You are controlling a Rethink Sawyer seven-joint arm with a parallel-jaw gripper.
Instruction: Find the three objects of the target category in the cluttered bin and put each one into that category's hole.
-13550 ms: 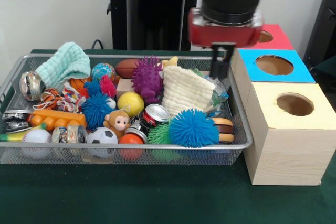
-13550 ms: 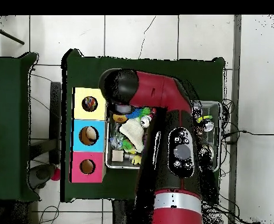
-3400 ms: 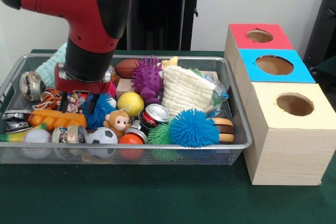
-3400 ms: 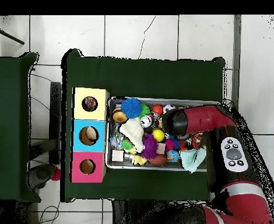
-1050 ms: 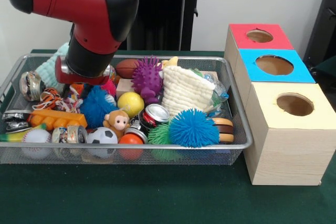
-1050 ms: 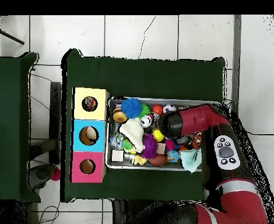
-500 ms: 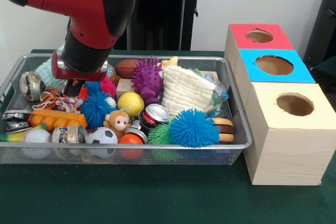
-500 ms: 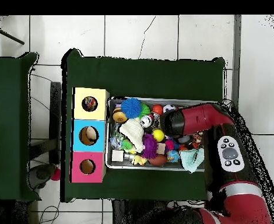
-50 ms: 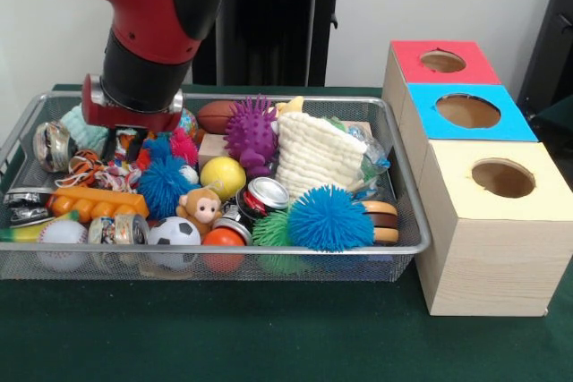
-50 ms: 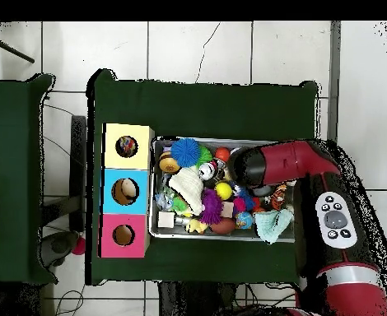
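1. One red and black arm (image 9: 134, 6) comes down from the upper left of the front view, and its wrist points down at a slant over the left part of the wire bin (image 9: 407, 221).
2. The claw (image 9: 125, 142) hangs under the red wrist plate, just above the toys at the bin's left back. I cannot tell if it is open or closed, because the wrist hides most of it.
3. In the overhead view the arm (image 10: 283, 164) reaches across the bin (image 10: 221, 237) from the right side, and its black end covers some toys.
4. Just beside the claw lie a small blue spiky ball (image 9: 164, 185), a pink spiky ball (image 9: 183, 145) and a knotted rope toy (image 9: 98, 170).
5. A purple spiky ball (image 9: 251, 131), a big blue spiky ball (image 9: 329, 218) and a green spiky ball (image 9: 271, 230) lie further to the right in the bin.
6. Three boxes stand beside the bin on the green table (image 9: 269, 337), each with a round hole on top: a red one (image 9: 439, 60), a blue one (image 9: 466, 112) and a yellow one (image 9: 501, 178).
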